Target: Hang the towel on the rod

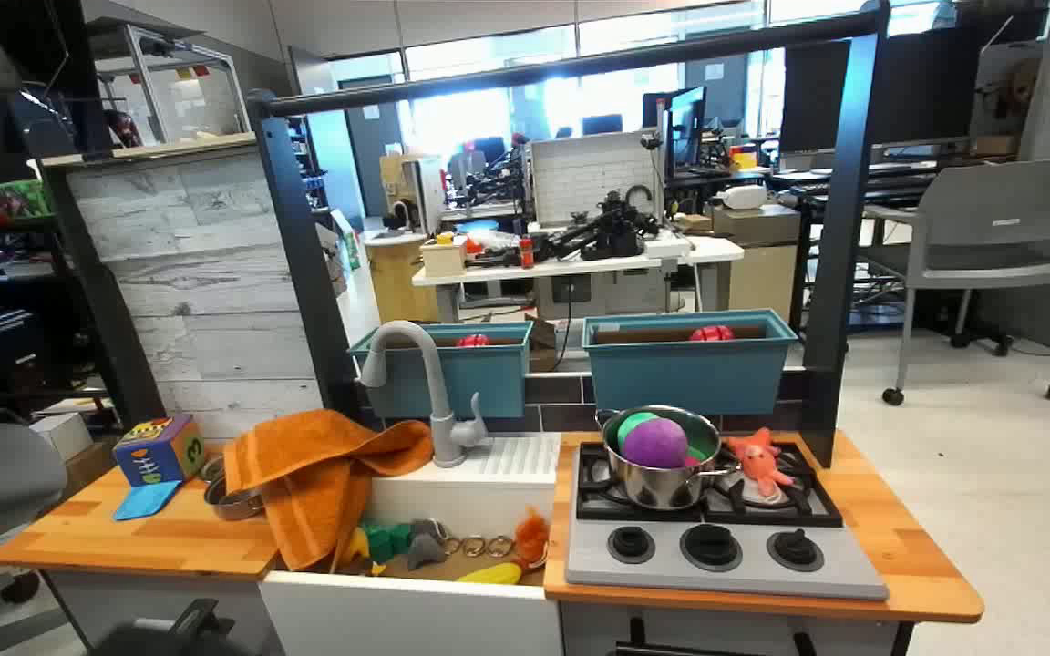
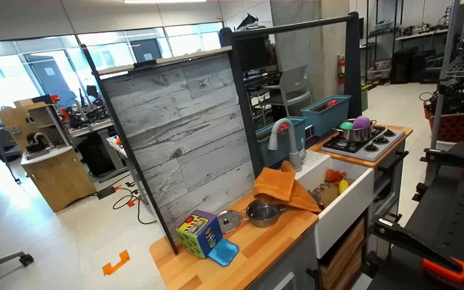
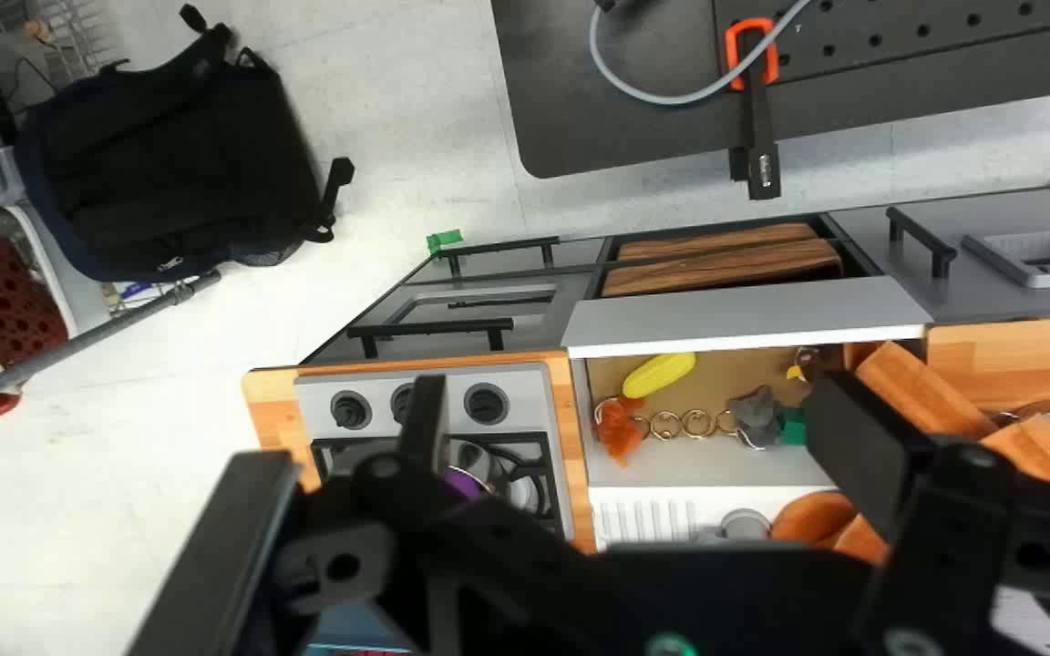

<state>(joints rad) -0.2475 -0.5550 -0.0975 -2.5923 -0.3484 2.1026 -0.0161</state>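
Claw point(image 3: 607, 428) spread wide; orange towel point(image 1: 306, 469) draped across wooden counter point(image 1: 142, 542) and sink point(image 1: 416, 620); bright windows point(image 1: 452, 117) beyond.

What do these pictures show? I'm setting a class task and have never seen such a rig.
The machine is one robot arm. Its open gripper appears in the wrist view, taken by a camera on its wrist; nothing is held. Both exterior views come from cameras outside the robot, facing a toy kitchen. An orange towel lies crumpled across the counter and sink edge, lower than the dark rod. A pot of balls sits on the stove; a colourful cube shares the counter.
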